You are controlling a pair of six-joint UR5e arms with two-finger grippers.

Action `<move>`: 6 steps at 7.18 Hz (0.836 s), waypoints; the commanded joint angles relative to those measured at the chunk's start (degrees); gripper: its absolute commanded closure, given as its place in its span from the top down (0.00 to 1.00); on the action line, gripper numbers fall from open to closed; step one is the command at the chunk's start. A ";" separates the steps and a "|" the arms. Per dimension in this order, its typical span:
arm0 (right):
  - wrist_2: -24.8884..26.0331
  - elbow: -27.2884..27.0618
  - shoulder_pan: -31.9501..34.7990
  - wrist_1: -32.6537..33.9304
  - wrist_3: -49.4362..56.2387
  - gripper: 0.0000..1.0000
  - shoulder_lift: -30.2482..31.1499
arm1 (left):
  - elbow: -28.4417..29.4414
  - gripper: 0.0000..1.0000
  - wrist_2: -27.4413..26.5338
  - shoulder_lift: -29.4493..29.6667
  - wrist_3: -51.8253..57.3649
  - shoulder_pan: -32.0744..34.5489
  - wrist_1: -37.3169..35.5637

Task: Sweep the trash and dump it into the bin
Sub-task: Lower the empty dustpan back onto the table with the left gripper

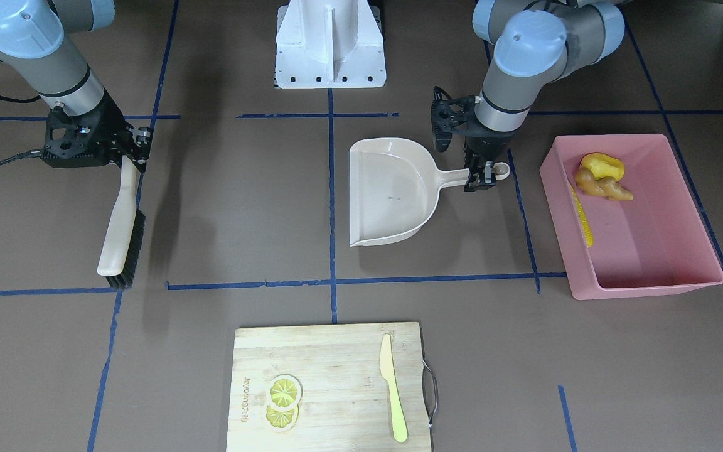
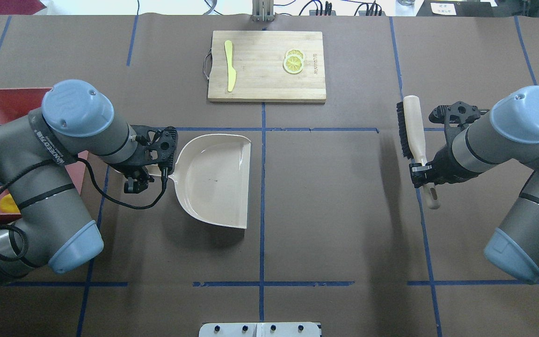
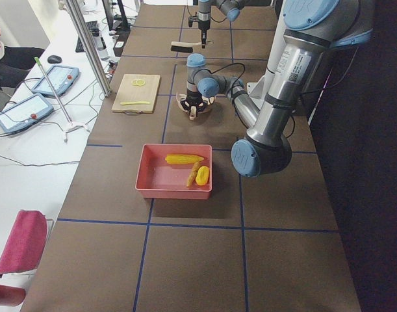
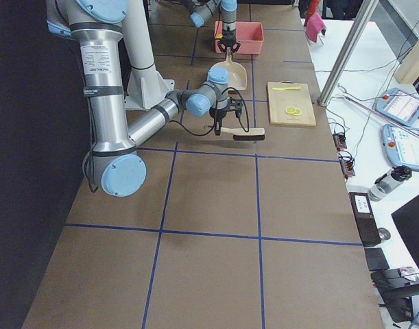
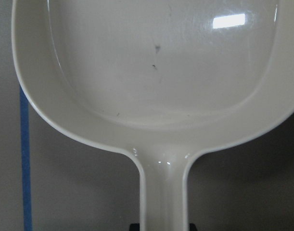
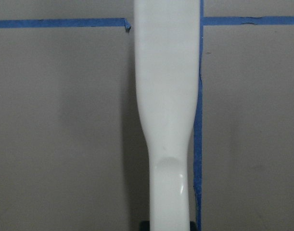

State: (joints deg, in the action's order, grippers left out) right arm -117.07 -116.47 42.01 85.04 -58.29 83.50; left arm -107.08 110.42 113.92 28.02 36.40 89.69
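The pink bin [image 1: 650, 290] holds the trash: the yellow corn cob [image 1: 583, 216] along its wall, the yellow potato-like lump [image 1: 601, 166] and the tan ginger root [image 1: 606, 187] in a corner. The three also show in the exterior left view, inside the bin [image 3: 159, 190]. My left gripper [image 1: 481, 176] is shut on the handle of the empty beige dustpan [image 1: 393, 191], which is held in the air beside the bin. My right gripper [image 1: 126, 164] is shut on the handle of a beige brush [image 1: 122, 232] with black bristles, far from the dustpan.
A wooden cutting board [image 1: 330, 351] on the operators' side carries lemon slices [image 1: 284, 392] and a yellow-green knife [image 1: 394, 389]. The robot's white base [image 1: 330, 44] stands at the table's robot side. Blue tape lines cross the brown table.
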 commanded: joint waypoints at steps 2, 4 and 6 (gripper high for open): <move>-0.09 -0.08 0.17 -0.05 0.10 0.00 0.35 | 0.91 0.06 -1.79 0.42 -1.12 -1.33 0.13; -1.14 -1.30 1.57 -2.66 2.90 0.00 6.28 | 0.91 0.09 -1.87 0.34 -1.03 -1.51 0.22; -3.33 -0.96 3.68 -12.39 4.75 0.00 16.90 | 0.91 0.14 -4.32 0.16 -0.60 -1.51 0.31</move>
State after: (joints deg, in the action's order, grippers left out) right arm -119.31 -117.50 44.48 78.25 -54.79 94.17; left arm -106.18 107.65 114.15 27.20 34.91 89.96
